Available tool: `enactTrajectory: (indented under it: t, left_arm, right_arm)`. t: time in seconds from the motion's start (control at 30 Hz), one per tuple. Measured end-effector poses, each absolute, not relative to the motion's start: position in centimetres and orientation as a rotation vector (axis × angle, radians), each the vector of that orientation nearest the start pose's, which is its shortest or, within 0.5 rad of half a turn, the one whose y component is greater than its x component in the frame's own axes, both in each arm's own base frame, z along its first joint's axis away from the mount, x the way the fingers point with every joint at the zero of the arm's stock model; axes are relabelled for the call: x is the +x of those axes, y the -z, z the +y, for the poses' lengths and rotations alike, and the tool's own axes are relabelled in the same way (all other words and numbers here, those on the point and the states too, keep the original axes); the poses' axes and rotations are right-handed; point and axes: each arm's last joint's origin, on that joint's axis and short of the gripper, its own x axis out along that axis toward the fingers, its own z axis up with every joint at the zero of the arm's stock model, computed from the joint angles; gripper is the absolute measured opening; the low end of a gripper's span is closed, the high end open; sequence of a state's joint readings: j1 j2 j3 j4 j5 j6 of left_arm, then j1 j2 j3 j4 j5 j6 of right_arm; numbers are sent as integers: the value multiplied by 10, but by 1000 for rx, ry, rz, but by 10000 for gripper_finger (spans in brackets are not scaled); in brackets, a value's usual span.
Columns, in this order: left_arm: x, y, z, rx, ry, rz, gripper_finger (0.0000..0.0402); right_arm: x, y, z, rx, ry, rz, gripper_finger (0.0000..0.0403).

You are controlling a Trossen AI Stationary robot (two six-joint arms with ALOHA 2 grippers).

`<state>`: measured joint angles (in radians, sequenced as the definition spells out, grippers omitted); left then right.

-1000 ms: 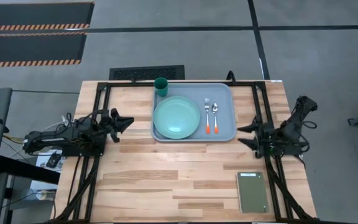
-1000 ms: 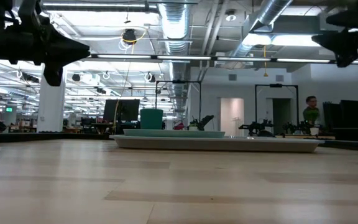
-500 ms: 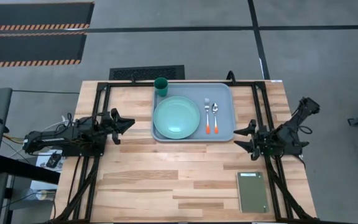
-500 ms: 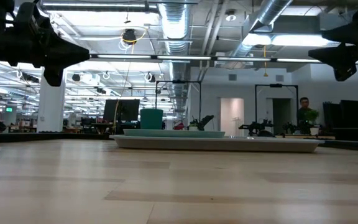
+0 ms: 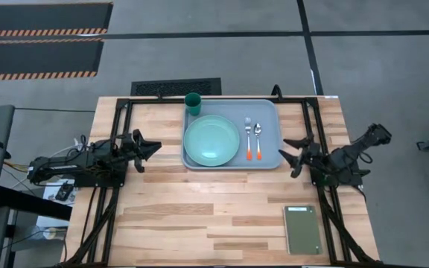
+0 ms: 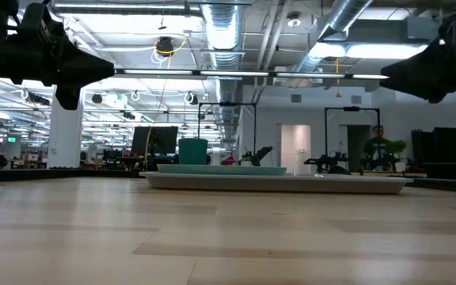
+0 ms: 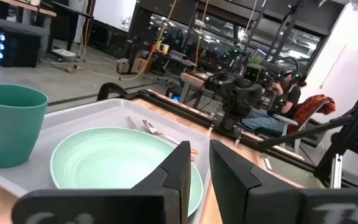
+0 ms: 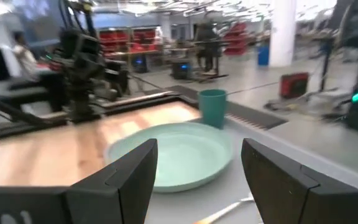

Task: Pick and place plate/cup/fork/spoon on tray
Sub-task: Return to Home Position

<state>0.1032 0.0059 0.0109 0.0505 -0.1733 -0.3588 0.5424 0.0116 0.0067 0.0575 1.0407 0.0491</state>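
Observation:
The pale blue-grey tray (image 5: 268,112) lies at the table's far middle. On it rest the mint-green plate (image 5: 211,140), the dark green cup (image 5: 193,103) at its far left corner, and the fork (image 5: 249,139) and spoon (image 5: 258,138) side by side, orange handles toward the near edge. My left gripper (image 5: 153,147) hangs left of the tray, nearly shut and empty. My right gripper (image 5: 289,150) hangs at the tray's right edge, open and empty. The plate also shows in the left wrist view (image 7: 104,162) and the right wrist view (image 8: 173,152).
A small dark green-grey slab (image 5: 302,229) lies at the table's near right corner. Black frame rails (image 5: 118,119) run along both sides of the table. Bare wood spans the near middle. A person stands far off in the room (image 6: 378,146).
My right gripper has swung from pointing at the table's left to slanting toward the far left, and has gone toward the far edge, nearer the tray's right edge. It stays open. The tableware and tray have kept still.

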Motion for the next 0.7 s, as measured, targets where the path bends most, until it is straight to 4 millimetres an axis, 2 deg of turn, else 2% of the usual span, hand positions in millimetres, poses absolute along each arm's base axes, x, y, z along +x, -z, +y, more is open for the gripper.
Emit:
enactTrajectory:
  t: [0.1,0.3,0.57,0.63,0.7]
  left_arm:
    - [96,-172,15,-359,-278,-108,46]
    - [95,-172,17,-338,-320,-118,46]
    - [95,-172,17,-303,-338,-118,46]
    - [95,-173,17,-301,-354,-122,46]
    - [94,-175,17,-302,-356,-130,46]
  right_arm:
    - [87,-170,17,35,506,-44,260]
    - [93,-176,7,13,356,-95,260]
    - [94,-176,-10,-21,441,-87,260]
    - [92,-187,-11,-48,391,-120,260]
    - [85,-212,-10,-48,327,-179,260]
